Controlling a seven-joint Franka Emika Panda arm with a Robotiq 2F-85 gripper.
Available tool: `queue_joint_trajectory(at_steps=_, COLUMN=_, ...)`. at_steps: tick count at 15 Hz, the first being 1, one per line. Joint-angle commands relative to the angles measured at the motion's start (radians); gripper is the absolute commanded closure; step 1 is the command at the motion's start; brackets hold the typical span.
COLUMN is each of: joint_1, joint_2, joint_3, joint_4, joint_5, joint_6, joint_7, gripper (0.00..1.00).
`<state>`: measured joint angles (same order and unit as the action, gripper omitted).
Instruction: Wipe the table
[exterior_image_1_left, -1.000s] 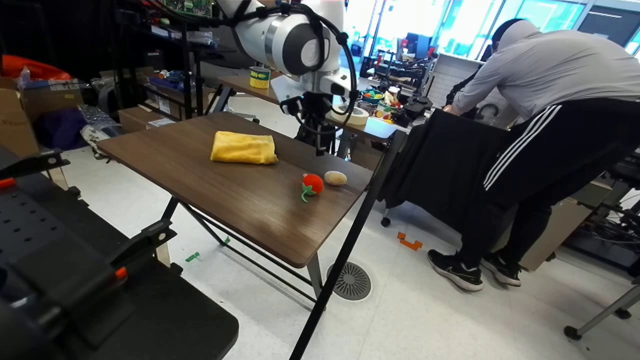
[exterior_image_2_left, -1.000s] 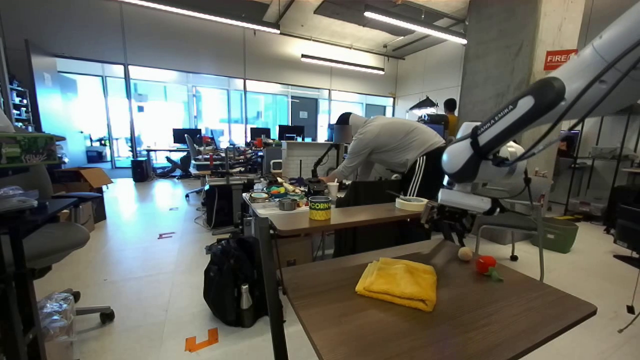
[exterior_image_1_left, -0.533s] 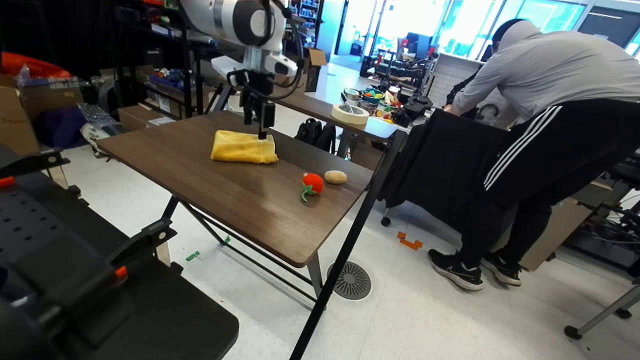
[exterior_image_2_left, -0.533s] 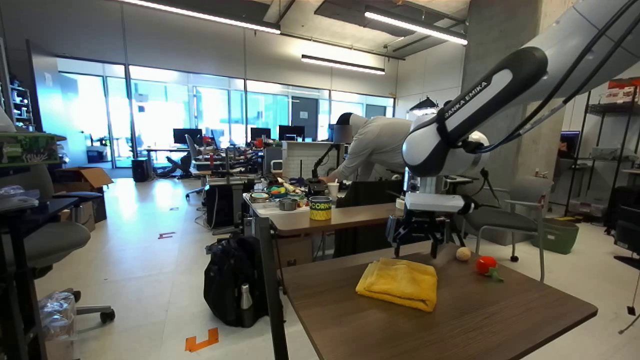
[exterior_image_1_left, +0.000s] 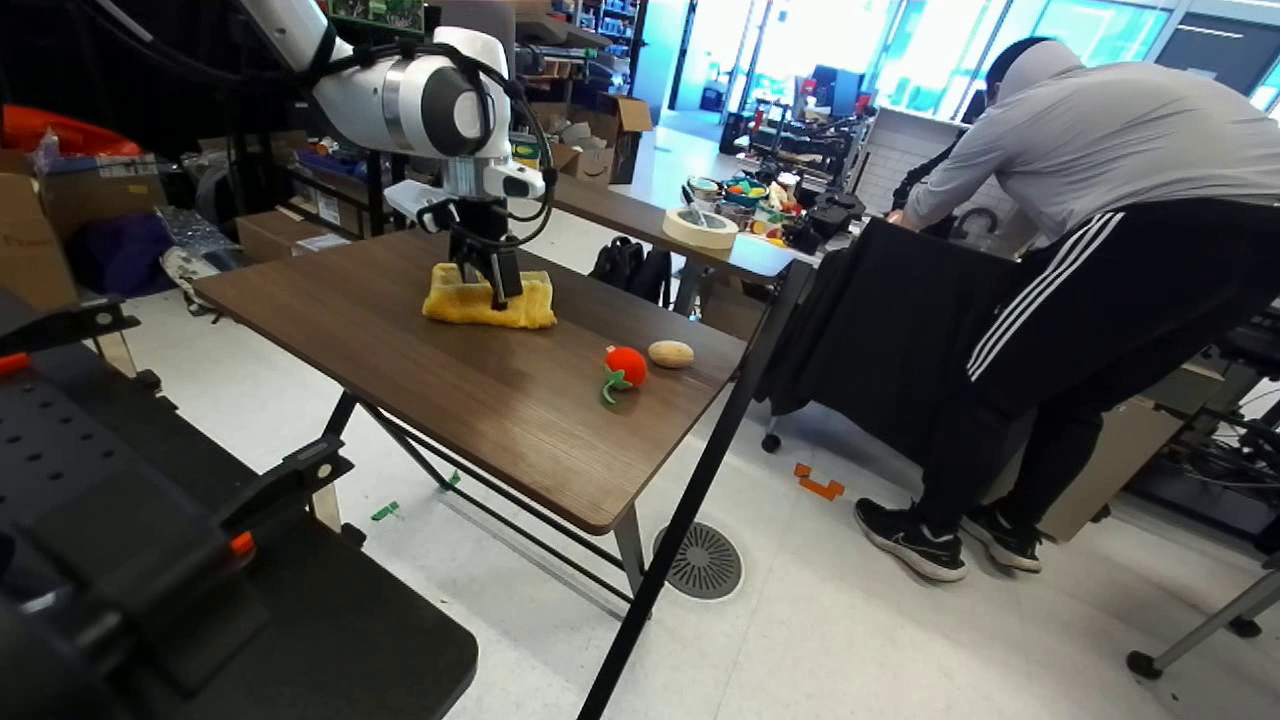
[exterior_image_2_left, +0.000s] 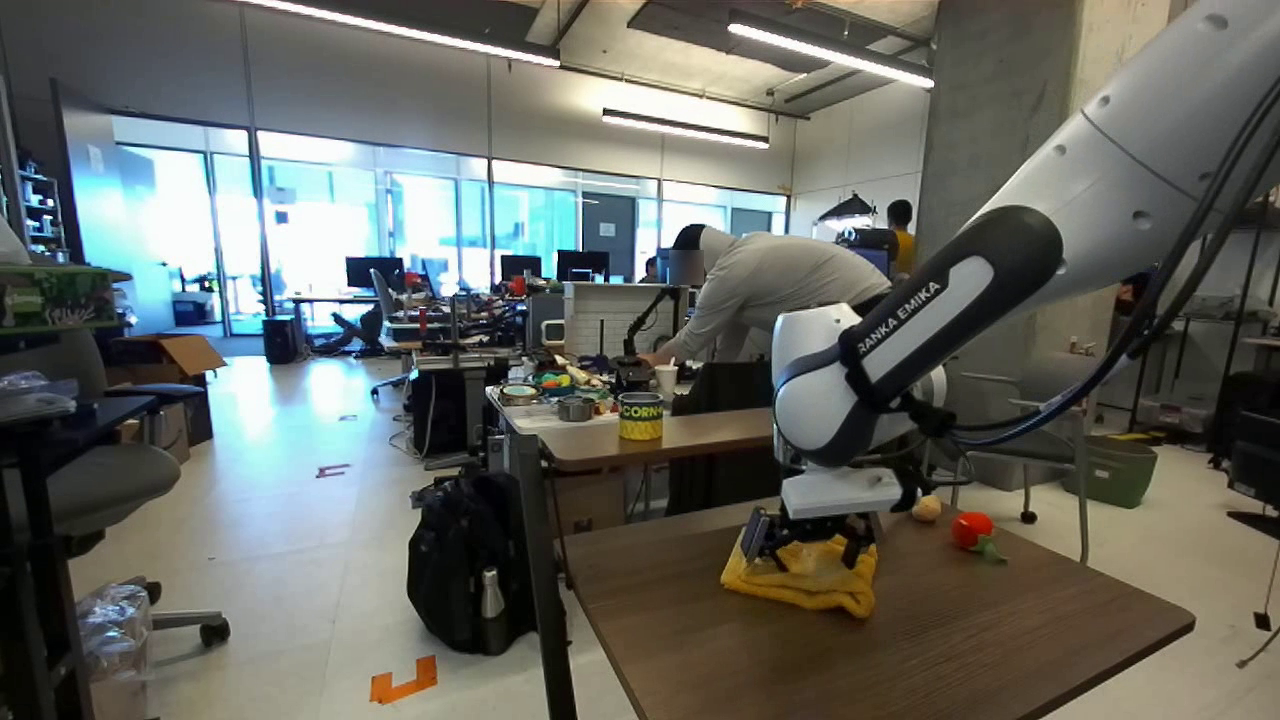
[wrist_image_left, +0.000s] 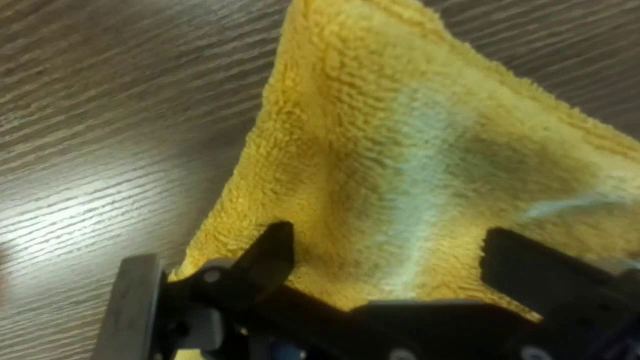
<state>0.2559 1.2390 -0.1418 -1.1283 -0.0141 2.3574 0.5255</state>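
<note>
The dark brown table also shows in another exterior view and in the wrist view. A folded yellow cloth lies on it, also seen in an exterior view. My gripper is down at the cloth, pointing downward, as the exterior view also shows. In the wrist view the fingers are wide apart, with the cloth spread between and beyond them. The fingertips appear pressed into the cloth, which is dented and creased. How deep they reach is hidden.
A red vegetable with a green stem and a pale oval object lie near one table end. A black post stands at the table corner. A back table holds a corn can and a tape roll. A person bends nearby.
My gripper has moved from near the pale oval object over to the yellow cloth and down onto it. The cloth, flat before, is now pushed in and rumpled.
</note>
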Motion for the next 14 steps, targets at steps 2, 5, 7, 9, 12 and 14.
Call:
queue_joint_trajectory(at_steps=2, joint_1=-0.004, joint_2=0.014, joint_3=0.002, joint_4=0.016, joint_5=-0.005, joint_6=-0.003, joint_7=0.002, gripper=0.00)
queue_joint_trajectory(at_steps=5, joint_1=-0.026, joint_2=0.031, joint_3=-0.068, joint_4=0.032, joint_5=-0.019, joint_6=0.073, joint_7=0.057, gripper=0.00)
queue_joint_trajectory(at_steps=7, joint_1=-0.044, joint_2=0.035, joint_3=-0.132, joint_4=0.030, joint_5=-0.027, joint_6=0.140, joint_7=0.110, gripper=0.00)
queue_joint_trajectory(at_steps=9, joint_1=-0.069, joint_2=0.034, joint_3=-0.170, joint_4=0.037, joint_5=-0.016, joint_6=0.173, joint_7=0.160, gripper=0.00)
queue_joint_trajectory(at_steps=12, joint_1=-0.072, joint_2=0.032, joint_3=-0.177, joint_4=0.018, joint_5=-0.022, joint_6=0.219, joint_7=0.180, gripper=0.00)
queue_joint_trajectory(at_steps=14, joint_1=-0.057, joint_2=0.031, joint_3=-0.153, joint_4=-0.007, joint_5=-0.020, joint_6=0.257, joint_7=0.165, gripper=0.00)
